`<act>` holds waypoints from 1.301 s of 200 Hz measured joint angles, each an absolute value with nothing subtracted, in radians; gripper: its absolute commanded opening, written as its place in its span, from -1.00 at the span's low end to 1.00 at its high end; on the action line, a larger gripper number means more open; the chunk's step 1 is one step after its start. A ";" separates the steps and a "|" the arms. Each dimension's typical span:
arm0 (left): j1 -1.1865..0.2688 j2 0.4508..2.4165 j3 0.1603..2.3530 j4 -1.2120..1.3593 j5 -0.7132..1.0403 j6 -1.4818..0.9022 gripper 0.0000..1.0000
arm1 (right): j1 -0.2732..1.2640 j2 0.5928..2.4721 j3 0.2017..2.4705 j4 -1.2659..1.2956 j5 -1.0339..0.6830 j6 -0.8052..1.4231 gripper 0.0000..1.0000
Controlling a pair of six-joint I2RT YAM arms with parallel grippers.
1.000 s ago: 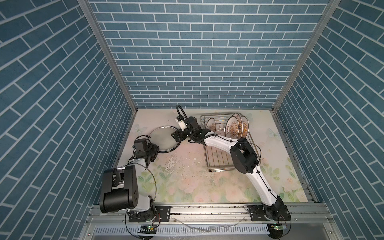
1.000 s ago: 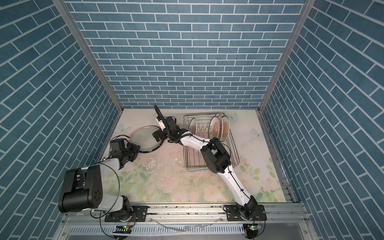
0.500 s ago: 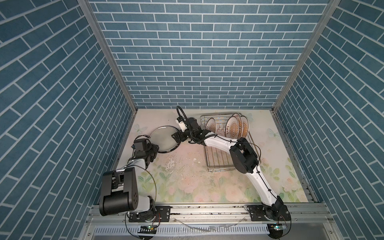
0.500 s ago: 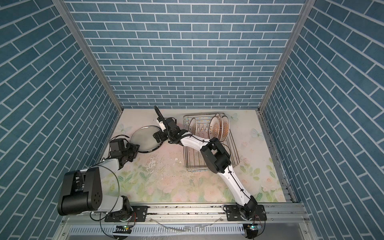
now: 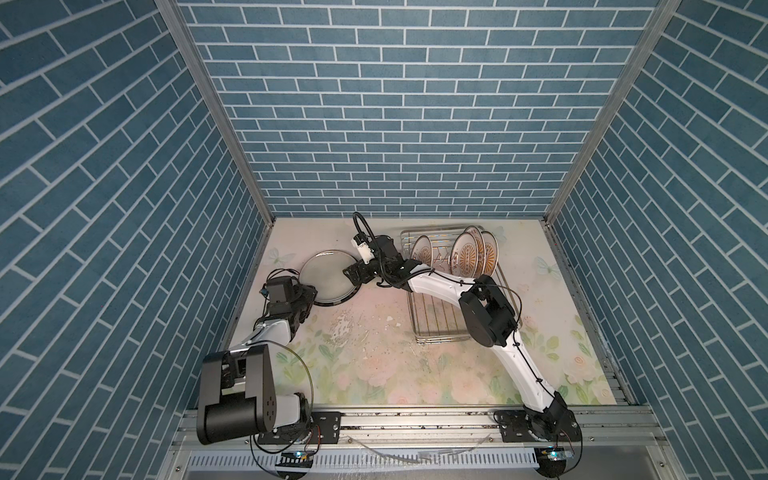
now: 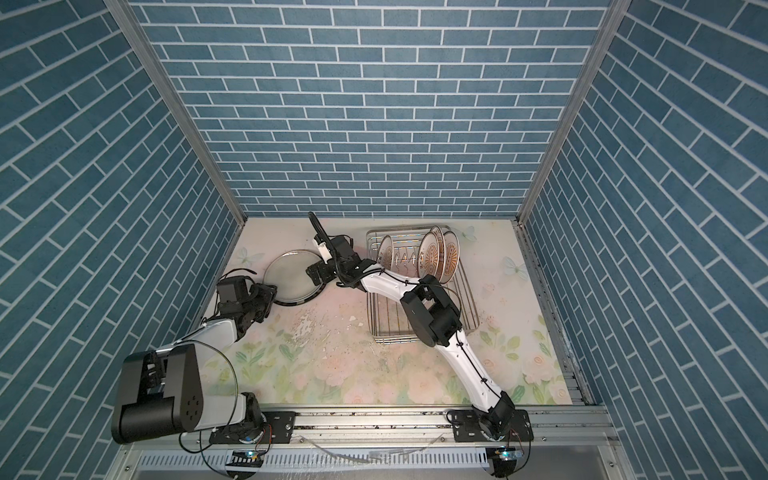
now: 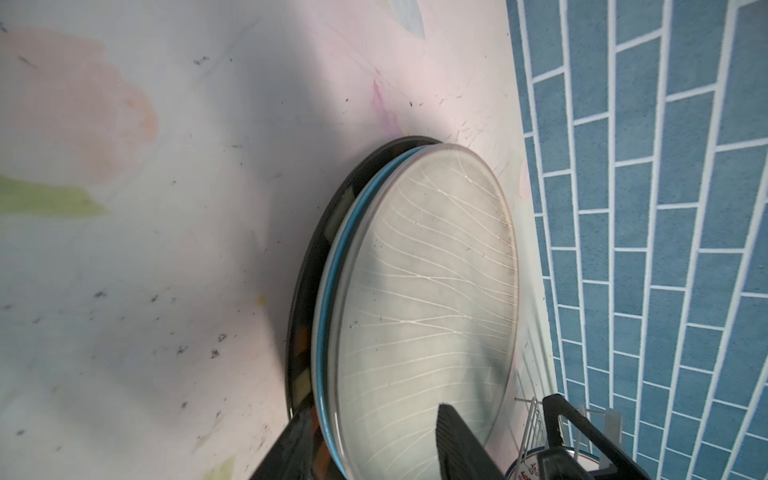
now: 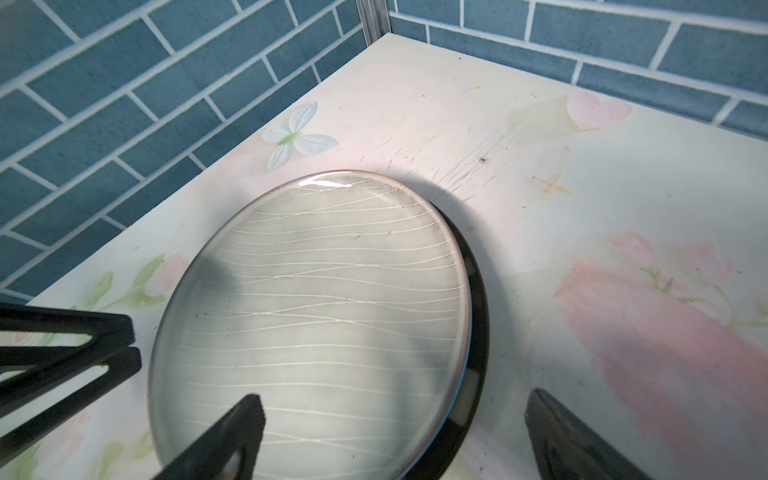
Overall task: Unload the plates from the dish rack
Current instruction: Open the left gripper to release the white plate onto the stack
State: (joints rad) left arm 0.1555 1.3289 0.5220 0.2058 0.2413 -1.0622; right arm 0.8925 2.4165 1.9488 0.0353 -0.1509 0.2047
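Far left, the left gripper (image 5: 311,294) sits at the left rim of the plate stack (image 5: 328,277) on the flowery table (image 5: 374,357). Its jaws are parted astride that rim, and whether its fingers (image 7: 457,440) touch the stack, I can't tell. On top lies a grey plate (image 8: 316,299) with thin white lines, over a blue-rimmed one and a wider dark one. At the stack's right edge hangs the right gripper (image 5: 353,272), jaws spread wide, holding nothing, one finger over the grey plate. Further right stands the dish rack (image 5: 436,320), with orange-centred plates (image 5: 467,258) upright at its far end.
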 measured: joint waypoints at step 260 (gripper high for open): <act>-0.447 0.650 0.428 0.257 0.256 -0.754 1.00 | 0.950 1.231 1.055 -0.054 0.084 0.171 0.98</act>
